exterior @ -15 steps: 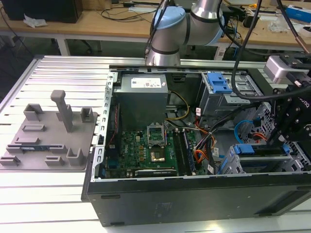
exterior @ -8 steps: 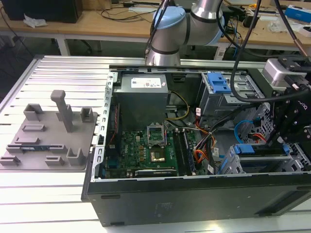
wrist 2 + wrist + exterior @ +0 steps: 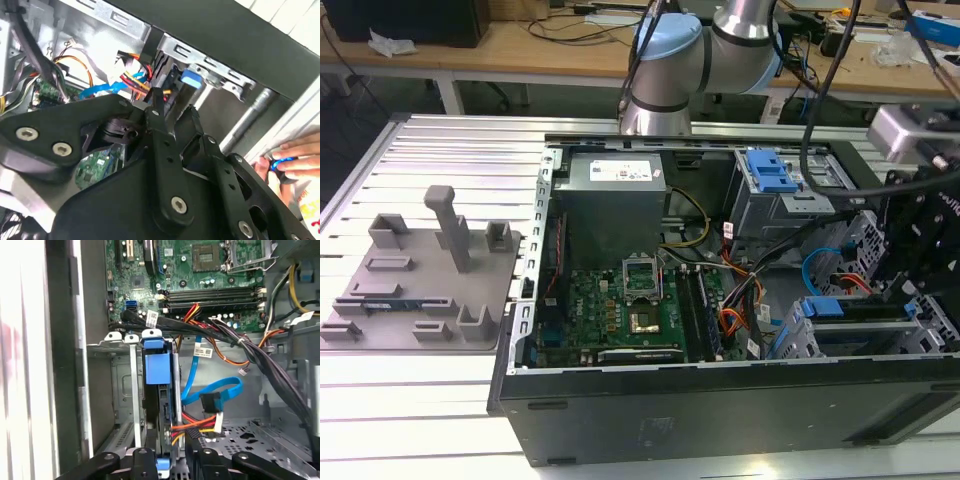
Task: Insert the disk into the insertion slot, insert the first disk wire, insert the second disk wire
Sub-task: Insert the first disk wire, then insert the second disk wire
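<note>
First step in hand — the claw (image 3: 171,462) lets go of the disk (image 3: 159,367), edge-on inside the insertion slot (image 3: 122,405). Seating it likely needs a straight push, clear of loose wires (image 3: 200,426).

Arm (image 3: 745,18) is built of silver-grey tubes with a rounded light blue joint cap (image 3: 665,45). Black cables (image 3: 808,120) are run beside it. Gripper (image 3: 173,102) is made of matte black bars and plates, pinned with round silver screws (image 3: 178,204).
</note>
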You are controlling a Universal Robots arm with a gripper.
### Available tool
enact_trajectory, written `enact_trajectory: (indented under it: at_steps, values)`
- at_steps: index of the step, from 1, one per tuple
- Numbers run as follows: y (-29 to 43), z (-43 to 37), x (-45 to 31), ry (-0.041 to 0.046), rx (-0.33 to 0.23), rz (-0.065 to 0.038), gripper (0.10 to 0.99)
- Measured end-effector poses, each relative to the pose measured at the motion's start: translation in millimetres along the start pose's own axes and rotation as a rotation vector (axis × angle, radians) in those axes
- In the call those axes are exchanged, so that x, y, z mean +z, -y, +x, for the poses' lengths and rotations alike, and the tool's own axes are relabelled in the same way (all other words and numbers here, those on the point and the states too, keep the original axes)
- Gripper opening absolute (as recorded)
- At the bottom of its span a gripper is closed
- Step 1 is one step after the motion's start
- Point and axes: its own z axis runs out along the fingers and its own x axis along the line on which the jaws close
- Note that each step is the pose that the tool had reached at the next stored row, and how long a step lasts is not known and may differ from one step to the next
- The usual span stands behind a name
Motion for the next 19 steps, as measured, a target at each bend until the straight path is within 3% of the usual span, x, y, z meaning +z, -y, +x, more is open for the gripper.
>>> enact_trajectory:
  at_steps: [1, 4, 19]
  values:
    - [0.0, 0.4, -7.0, -0.0001, 0.000, 0.000, 0.365]
    - [-0.1, 1.0, -16.5, -0.0001, 0.000, 0.000, 0.365]
    - [-0.1, 0.9, -16.7, -0.0017, 0.000, 0.000, 0.365]
